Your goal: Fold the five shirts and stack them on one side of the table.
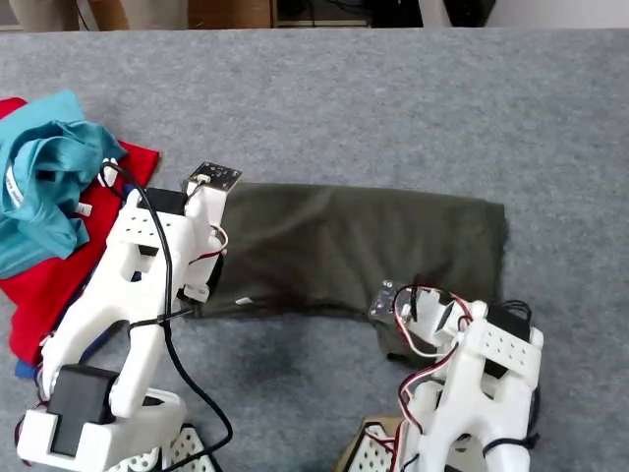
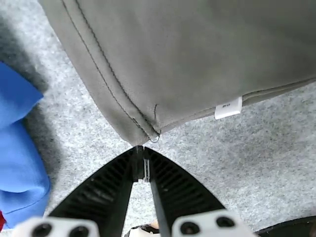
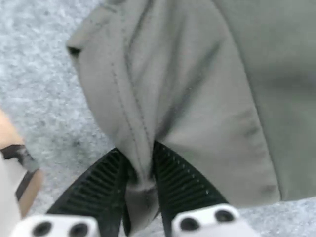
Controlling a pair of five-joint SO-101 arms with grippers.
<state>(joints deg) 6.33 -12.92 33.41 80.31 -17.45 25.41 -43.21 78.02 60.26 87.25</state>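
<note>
An olive shirt (image 1: 354, 246) lies folded into a wide band across the middle of the grey table (image 1: 393, 108). My left gripper (image 2: 141, 163) is shut with nothing between its fingers, its tips just off the shirt's near left corner (image 2: 150, 132), close to a white tag (image 2: 228, 107). The left arm (image 1: 147, 265) stands over that end of the shirt. My right gripper (image 3: 142, 173) is shut on a pinched fold of the olive shirt (image 3: 197, 89) at its near edge. The right arm (image 1: 472, 374) comes in from the front right.
A heap of other shirts sits at the table's left side: a teal one (image 1: 44, 177) on top of a red one (image 1: 49, 285), with blue cloth (image 2: 17, 163) showing beside the olive shirt's corner. The far and right parts of the table are bare felt.
</note>
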